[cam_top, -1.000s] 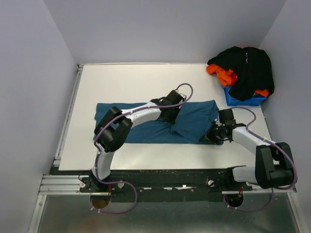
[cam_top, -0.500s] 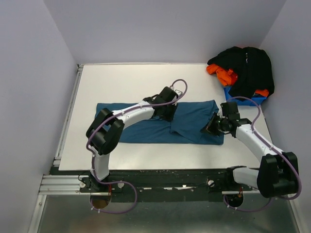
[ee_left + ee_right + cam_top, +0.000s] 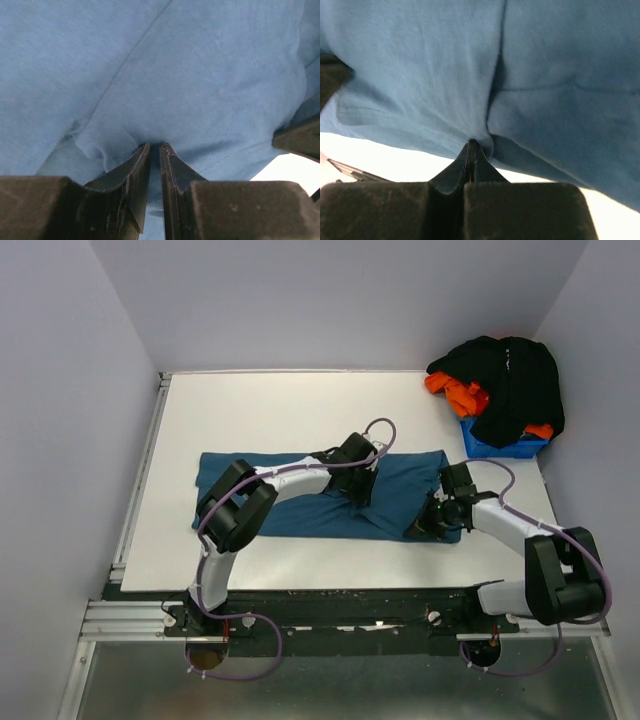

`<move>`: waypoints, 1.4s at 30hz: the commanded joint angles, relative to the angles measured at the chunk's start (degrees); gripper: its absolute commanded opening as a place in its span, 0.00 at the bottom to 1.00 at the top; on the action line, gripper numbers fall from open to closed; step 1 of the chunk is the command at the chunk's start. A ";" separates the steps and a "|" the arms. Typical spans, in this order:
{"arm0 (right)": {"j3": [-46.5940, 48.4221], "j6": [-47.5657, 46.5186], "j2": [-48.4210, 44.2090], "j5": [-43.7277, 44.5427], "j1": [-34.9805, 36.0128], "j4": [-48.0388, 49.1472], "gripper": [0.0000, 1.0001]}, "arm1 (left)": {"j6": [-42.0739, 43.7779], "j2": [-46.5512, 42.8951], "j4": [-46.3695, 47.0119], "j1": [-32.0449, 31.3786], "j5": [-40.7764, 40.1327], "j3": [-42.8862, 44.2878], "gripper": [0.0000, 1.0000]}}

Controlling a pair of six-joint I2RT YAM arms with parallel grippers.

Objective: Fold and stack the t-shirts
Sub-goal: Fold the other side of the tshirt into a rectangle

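I saw the white table (image 3: 270,410) filling the middle of my overhead view. 1 teal t-shirt (image 3: 400,490) lay flat on its near half, stretched lengthwise from 9 o'clock to 3 o'clock, with its 3 o'clock end doubled back over itself. 1 small blue bin (image 3: 495,448) stood at the table's 2 o'clock corner, close to the shirt, a strip of bare surface between them.
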 commanded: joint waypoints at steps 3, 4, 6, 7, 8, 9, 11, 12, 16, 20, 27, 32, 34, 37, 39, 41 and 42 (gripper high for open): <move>-2.24 1.78 -6.60 8.73 0.45 -9.89 0.01 | 1.19 0.74 -1.59 1.22 -3.22 1.26 0.31; -1.45 1.44 -7.30 9.09 0.53 -10.86 0.01 | 1.37 0.56 -1.77 1.22 -3.22 1.44 0.30; 0.40 0.65 -8.27 9.62 0.53 -12.36 0.01 | 1.63 -0.14 -1.68 1.13 -2.09 1.27 0.30; 1.27 0.29 -8.54 9.71 0.45 -12.89 0.01 | 1.72 -0.75 -1.16 1.22 -0.95 0.83 0.31; 2.07 -0.23 -8.89 9.62 0.45 -13.07 0.01 | 1.72 -1.45 -0.54 1.22 -0.07 0.21 0.31; 2.94 -0.85 -8.98 9.36 0.45 -12.98 0.01 | 1.72 -2.85 -0.01 1.13 0.99 -0.66 0.32; 3.92 -2.78 -9.42 7.26 0.53 -11.23 0.01 | 1.63 -5.41 1.48 0.87 2.48 -2.59 0.35; 4.53 -3.57 -9.42 6.20 0.53 -10.44 0.01 | 1.46 -6.72 2.44 0.60 2.75 -3.47 0.37; 5.94 -3.58 -9.33 5.14 0.45 -7.19 0.01 | 0.05 -10.33 4.47 0.16 3.37 -7.69 0.37; 7.43 -3.14 -6.18 5.93 0.45 -4.99 0.01 | -1.27 -13.59 6.66 0.07 3.54 -11.83 0.37; 8.23 -3.49 1.91 9.97 0.45 -3.23 0.01 | -1.44 -8.50 8.43 -0.72 6.01 -12.54 0.36; 8.31 -3.05 2.80 12.69 0.45 -4.81 0.01 | -0.48 -6.82 5.09 -1.16 3.90 -12.36 0.34; 9.01 -3.40 1.84 13.74 0.45 -5.86 0.01 | 0.31 -8.83 3.25 -1.24 2.06 -12.80 0.34; 10.94 -4.19 -0.18 14.54 0.45 -7.53 0.01 | 2.16 -12.78 -0.26 -1.16 0.04 -12.62 0.34; 12.52 -4.63 -1.76 15.59 0.45 -8.58 0.01 | 2.77 -16.30 -1.41 -0.72 -1.63 -12.62 0.36; 13.32 -4.89 -3.26 16.91 0.45 -9.38 0.01 | 2.78 -19.81 -1.42 0.33 -1.99 -12.97 0.36; 13.59 -4.90 -3.88 17.61 0.36 -9.47 0.01 | 2.60 -21.57 -1.42 1.21 -2.17 -13.24 0.36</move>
